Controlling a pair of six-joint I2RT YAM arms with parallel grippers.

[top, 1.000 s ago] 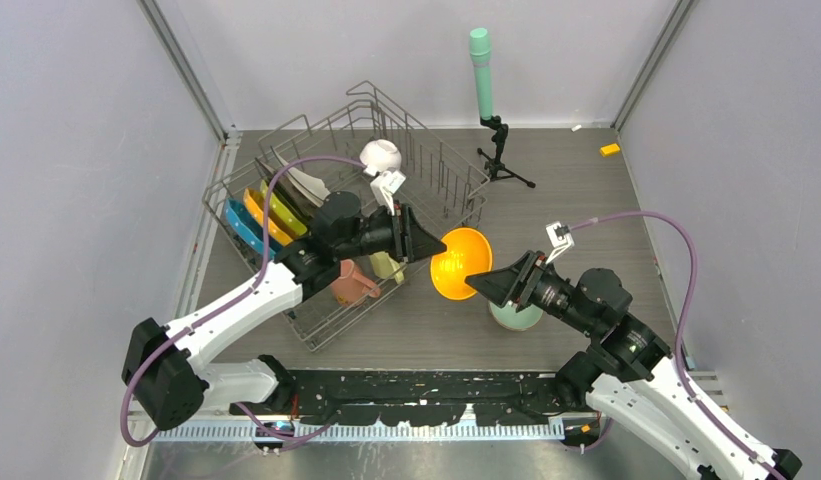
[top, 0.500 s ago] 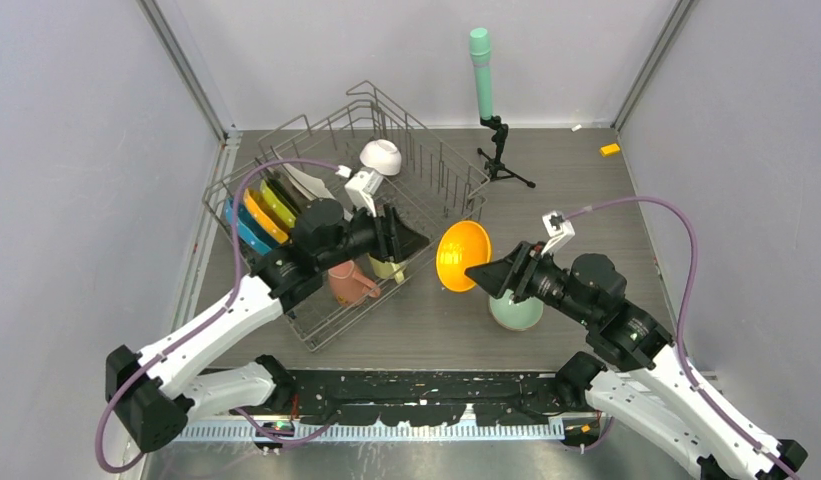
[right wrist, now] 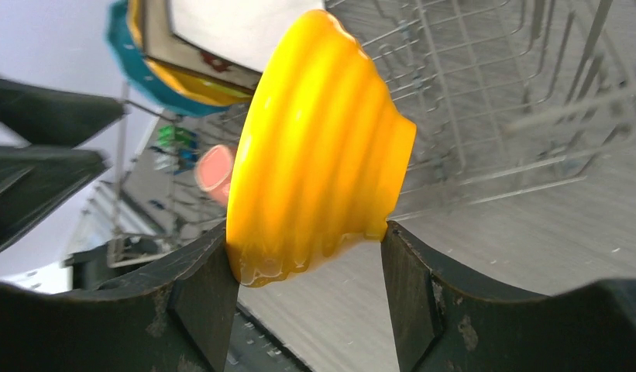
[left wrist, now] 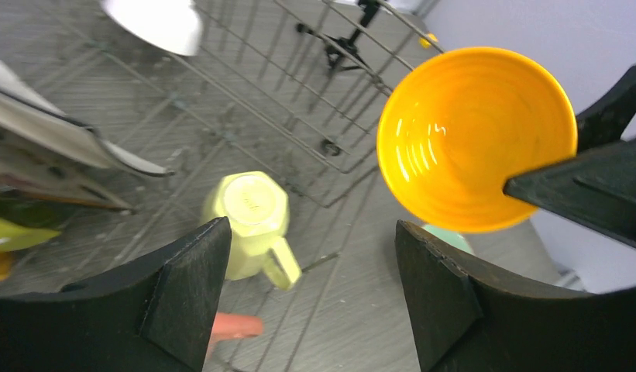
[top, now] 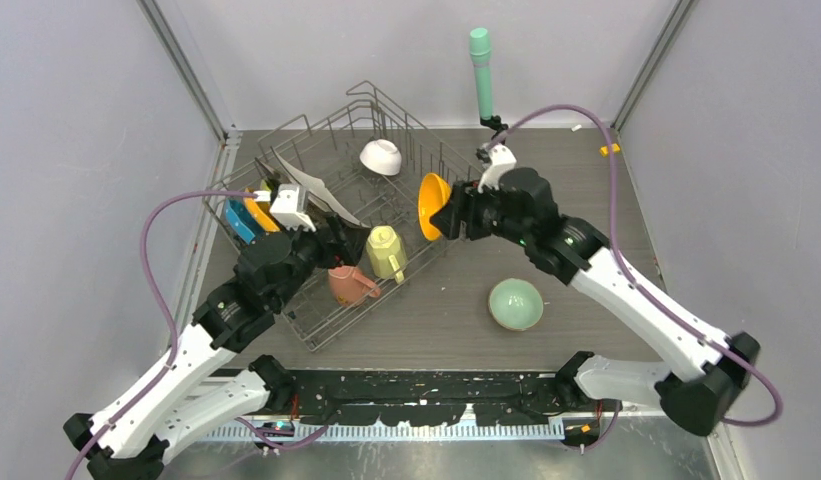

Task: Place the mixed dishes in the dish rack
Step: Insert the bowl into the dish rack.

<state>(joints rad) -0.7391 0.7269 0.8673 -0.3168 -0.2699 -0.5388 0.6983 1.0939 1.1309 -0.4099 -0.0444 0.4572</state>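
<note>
My right gripper (top: 448, 215) is shut on the orange bowl (top: 432, 205), holding it on edge in the air at the right side of the grey wire dish rack (top: 321, 340). In the right wrist view the bowl (right wrist: 322, 147) sits between my fingers (right wrist: 198, 302). My left gripper (top: 334, 240) is open and empty over the rack; it sees the bowl (left wrist: 473, 136) ahead. In the rack are a pale-yellow mug (top: 385, 250), a pink mug (top: 348, 285), a white bowl (top: 382, 156), a white square plate (top: 321, 190) and blue (top: 238, 220) and orange (top: 256, 212) plates.
A pale green bowl (top: 516, 303) sits upright on the table right of the rack. A green-topped cylinder (top: 480, 60) stands on a black tripod at the back. A small orange piece (top: 610, 149) lies at the far right. Grey walls close in both sides.
My right arm has lifted the orange bowl up and away from me to the rack's right side. My left gripper has drawn back leftward from the bowl, over the rack.
</note>
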